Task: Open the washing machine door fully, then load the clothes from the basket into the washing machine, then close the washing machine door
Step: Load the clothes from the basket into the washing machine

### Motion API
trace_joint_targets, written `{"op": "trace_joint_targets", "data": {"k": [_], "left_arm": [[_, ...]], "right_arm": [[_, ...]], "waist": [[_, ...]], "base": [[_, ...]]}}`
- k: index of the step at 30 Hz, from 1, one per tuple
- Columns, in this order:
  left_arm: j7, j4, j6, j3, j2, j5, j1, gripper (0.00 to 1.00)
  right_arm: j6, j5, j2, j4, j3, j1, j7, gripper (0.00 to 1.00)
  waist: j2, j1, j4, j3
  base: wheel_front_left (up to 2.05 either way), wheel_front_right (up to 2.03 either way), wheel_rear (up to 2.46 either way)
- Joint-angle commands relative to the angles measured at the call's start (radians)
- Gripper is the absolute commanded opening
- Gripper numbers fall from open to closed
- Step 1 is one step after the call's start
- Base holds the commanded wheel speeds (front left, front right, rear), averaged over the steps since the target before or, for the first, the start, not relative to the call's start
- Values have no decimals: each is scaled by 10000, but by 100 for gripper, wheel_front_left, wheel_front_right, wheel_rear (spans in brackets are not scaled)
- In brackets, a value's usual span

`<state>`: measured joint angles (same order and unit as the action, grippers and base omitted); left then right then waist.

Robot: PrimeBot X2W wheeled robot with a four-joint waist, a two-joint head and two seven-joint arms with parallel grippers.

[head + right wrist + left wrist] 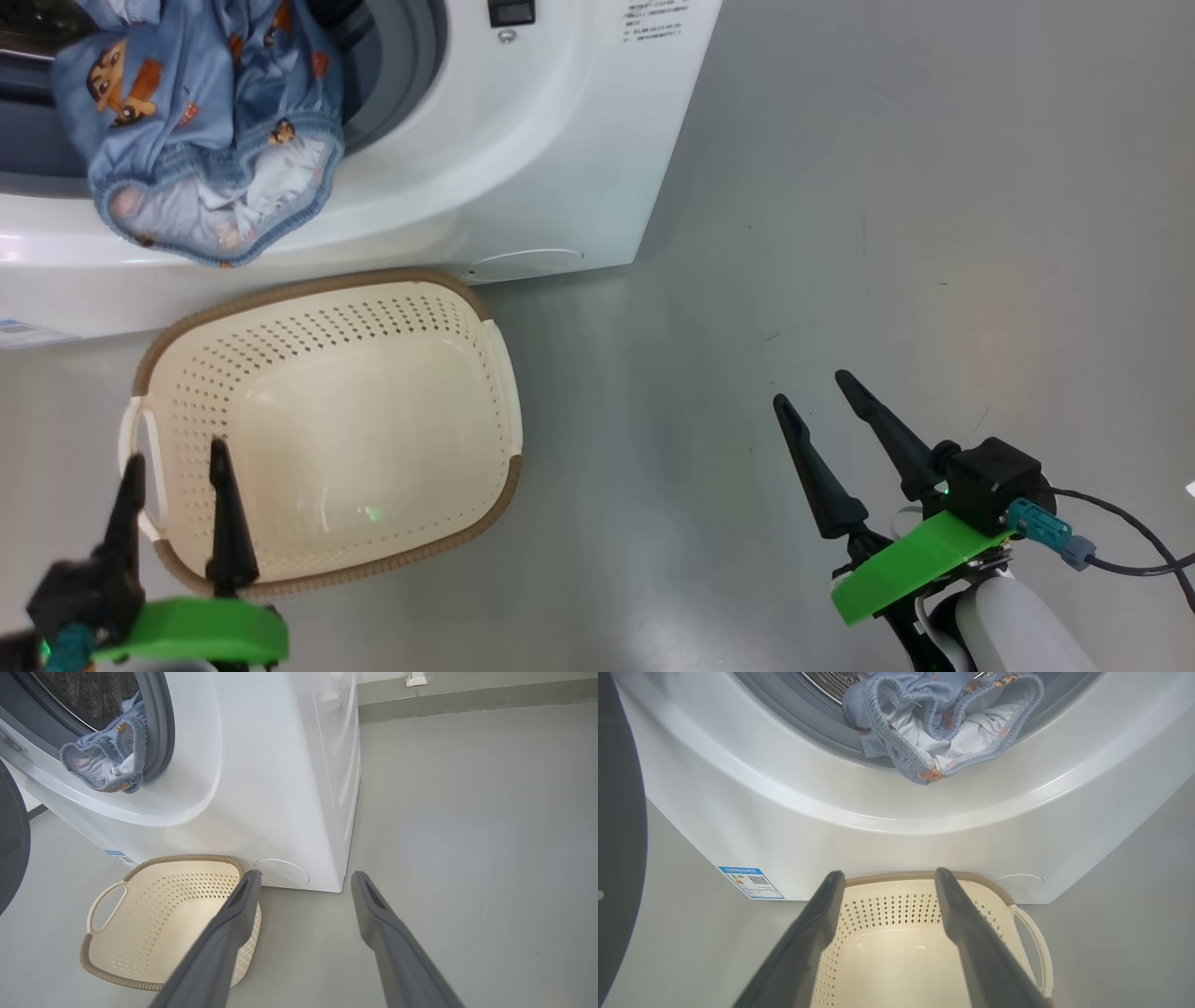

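The white washing machine (523,159) stands open at the top left. Blue clothes (201,131) printed with small orange figures hang out of its mouth over the grey gasket, also seen as the clothes (945,723) and the clothes (105,760). The cream basket (327,429) sits on the floor in front of it with nothing inside. My left gripper (177,457) hovers open over the basket's (901,938) near left rim. Right of the basket (159,914), above bare floor, my right gripper (812,387) is open too. The door (619,826) shows as a dark edge at the left.
Grey floor (887,233) spreads to the right of the washer. A blue label sticker (751,883) sits low on the washer's front corner, and a round service flap (281,873) is near the basket. A wall skirting (467,695) runs behind.
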<state>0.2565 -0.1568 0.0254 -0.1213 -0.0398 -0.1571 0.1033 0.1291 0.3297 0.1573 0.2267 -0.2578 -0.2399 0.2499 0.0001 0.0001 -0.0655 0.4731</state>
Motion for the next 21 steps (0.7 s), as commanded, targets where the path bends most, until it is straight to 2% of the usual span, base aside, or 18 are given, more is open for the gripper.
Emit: {"op": "trace_joint_targets", "data": {"k": [1, 8, 14, 21], "left_arm": [[53, 259, 76, -286, -120, -81, -363, 100], [53, 329, 181, -64, -109, -234, -981, 100], [53, 460, 449, 160, -107, -431, -1119, 100], [53, 496, 522, 241, -106, -466, -1099, 100]], "right_arm": [[16, 241, 36, -176, -224, 223, 119, 100], [16, 255, 57, -176, -233, 209, 119, 100], [16, 261, 66, -162, -241, 191, 119, 100], [16, 257, 52, -150, -227, 188, 119, 100]], "waist": [[-1, -1, -7, -13], [-1, -1, 0, 3], [-1, -1, 6, -12], [-1, -1, -16, -23]], "base": [[0, 0, 0], [0, 0, 0], [0, 0, 0], [0, 0, 0]]}}
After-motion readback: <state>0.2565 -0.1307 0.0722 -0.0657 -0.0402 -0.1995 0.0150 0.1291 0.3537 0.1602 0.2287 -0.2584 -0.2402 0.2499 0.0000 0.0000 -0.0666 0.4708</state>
